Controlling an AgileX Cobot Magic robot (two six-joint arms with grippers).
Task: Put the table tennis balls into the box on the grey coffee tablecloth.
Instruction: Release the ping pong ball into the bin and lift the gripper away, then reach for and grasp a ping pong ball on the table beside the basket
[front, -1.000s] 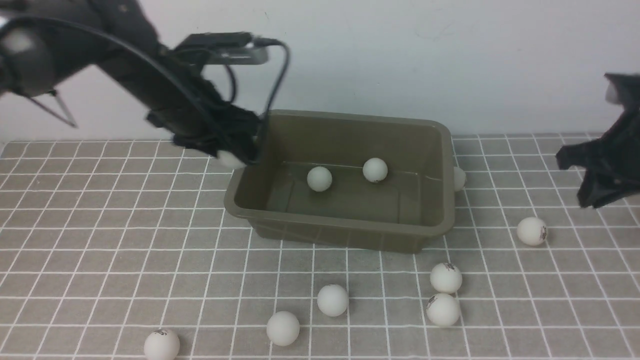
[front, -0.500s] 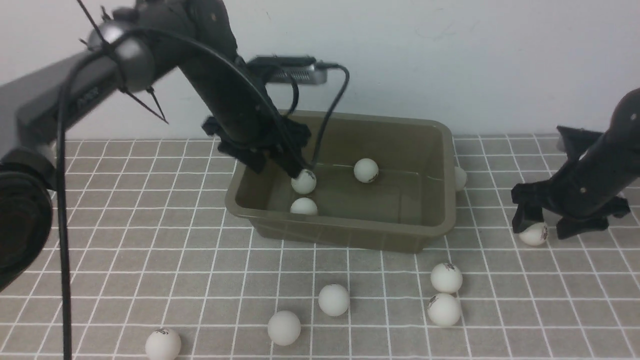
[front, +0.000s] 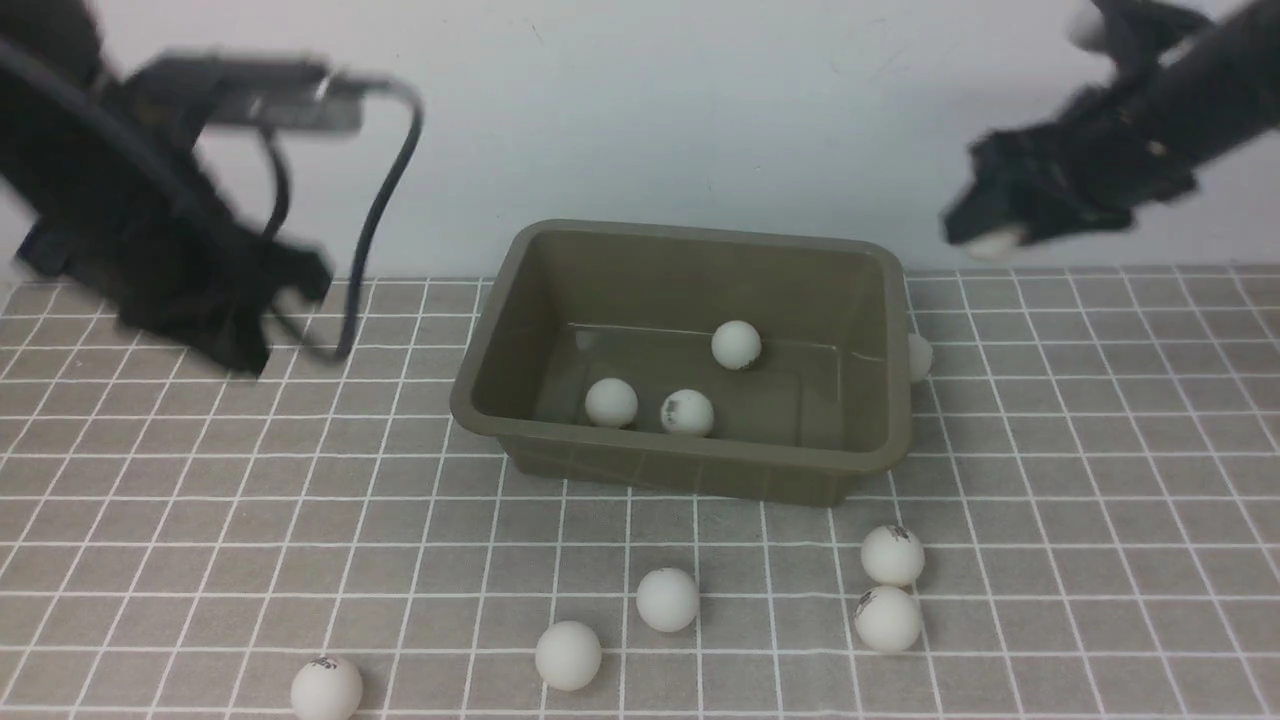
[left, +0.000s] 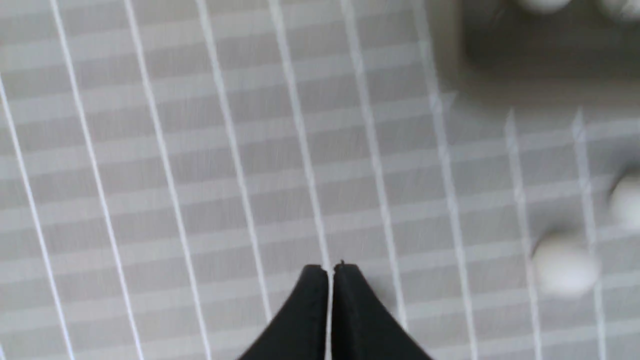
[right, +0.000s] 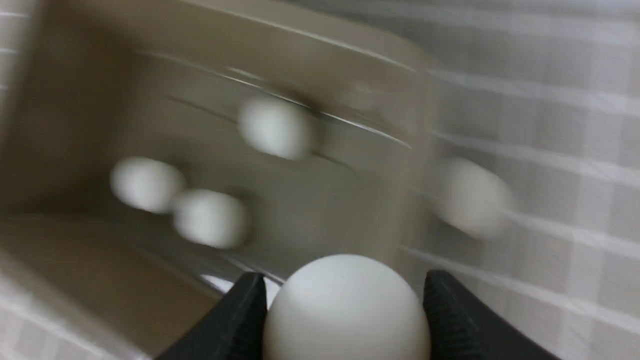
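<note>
Soft, even light; heavy motion blur.
Front view: left gripper (front: 245, 355) and right gripper (front: 985, 240) are dark smears, while box (front: 690, 455), balls (front: 667, 600) and cloth (front: 200, 520) are sharp, with faint shadows. The left wrist view streaks the cloth lines. In the right wrist view only the held ball (right: 345, 310) and fingers (right: 240, 320) are crisp.

Prob. a robot lab / test bench, not a home: bare white wall (front: 700, 120) behind the left tool (front: 235, 345), grey grid cloth (front: 200, 500) over the counter below it, exposed cable (front: 385, 190) & cam module (front: 250, 85) on the black arm (front: 90, 200) just above it.
</note>
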